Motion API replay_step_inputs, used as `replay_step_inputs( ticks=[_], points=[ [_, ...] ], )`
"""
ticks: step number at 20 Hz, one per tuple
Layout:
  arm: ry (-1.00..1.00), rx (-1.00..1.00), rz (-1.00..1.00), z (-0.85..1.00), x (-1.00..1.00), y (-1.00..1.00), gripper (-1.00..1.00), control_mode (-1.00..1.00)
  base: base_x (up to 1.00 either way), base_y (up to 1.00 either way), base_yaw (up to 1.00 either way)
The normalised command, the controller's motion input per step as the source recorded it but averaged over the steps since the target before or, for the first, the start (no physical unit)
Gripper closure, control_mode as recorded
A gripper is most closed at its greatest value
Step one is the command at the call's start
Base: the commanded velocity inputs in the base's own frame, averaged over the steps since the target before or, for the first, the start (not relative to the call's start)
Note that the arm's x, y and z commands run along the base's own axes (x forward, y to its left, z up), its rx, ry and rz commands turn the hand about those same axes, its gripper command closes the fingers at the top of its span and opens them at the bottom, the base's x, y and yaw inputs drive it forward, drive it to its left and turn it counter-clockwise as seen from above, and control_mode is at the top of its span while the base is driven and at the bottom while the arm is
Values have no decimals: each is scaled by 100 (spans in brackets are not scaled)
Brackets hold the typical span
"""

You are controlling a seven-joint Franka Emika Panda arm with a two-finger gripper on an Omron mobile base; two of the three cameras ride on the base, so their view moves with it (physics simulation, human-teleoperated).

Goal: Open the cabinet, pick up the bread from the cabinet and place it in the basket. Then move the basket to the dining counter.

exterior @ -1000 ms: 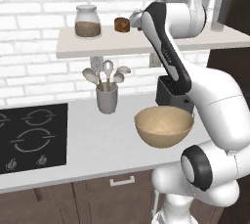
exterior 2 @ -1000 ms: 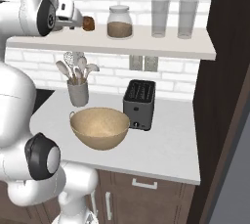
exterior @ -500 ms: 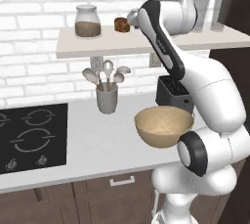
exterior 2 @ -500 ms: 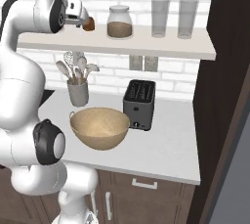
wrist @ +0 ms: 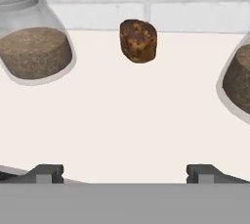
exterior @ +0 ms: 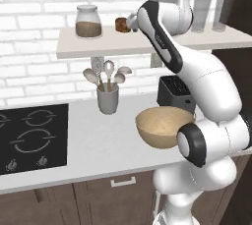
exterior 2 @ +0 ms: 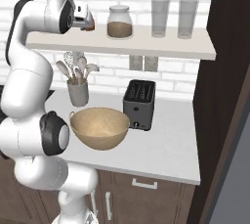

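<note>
The bread (wrist: 138, 40) is a small dark-brown puck lying on the white shelf (wrist: 127, 120), against the brick wall. My gripper (wrist: 125, 174) is open and points at it from a short way off, with nothing between the fingertips (wrist: 46, 173). From the left base the bread (exterior: 122, 24) sits just left of the gripper (exterior: 132, 21). From the right base the gripper (exterior 2: 86, 18) partly covers the bread (exterior 2: 91, 25). The tan basket (exterior: 165, 126) (exterior 2: 100, 128) rests on the worktop below. The dining counter is out of view.
Glass jars with brown contents (wrist: 31, 37) (wrist: 239, 78) flank the bread. Two tall glasses (exterior 2: 160, 17) stand further along the shelf. On the worktop are a black toaster (exterior 2: 139, 104), a utensil holder (exterior: 108, 98) and a black hob (exterior: 32, 138). A dark panel (exterior 2: 224, 71) rises on the right.
The hand has moved along the shelf towards the bread, and the arm's elbow has swung. The jaws stay open. Bread, jars and basket have not moved.
</note>
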Motion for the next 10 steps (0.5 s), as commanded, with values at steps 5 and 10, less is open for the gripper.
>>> replay_step_inputs(
  ticks=[5,10],
  points=[
    [0,0,1,0,19,0,-100,-100,0,0,0],
    [0,0,1,0,27,0,-100,-100,0,0,0]
  ],
)
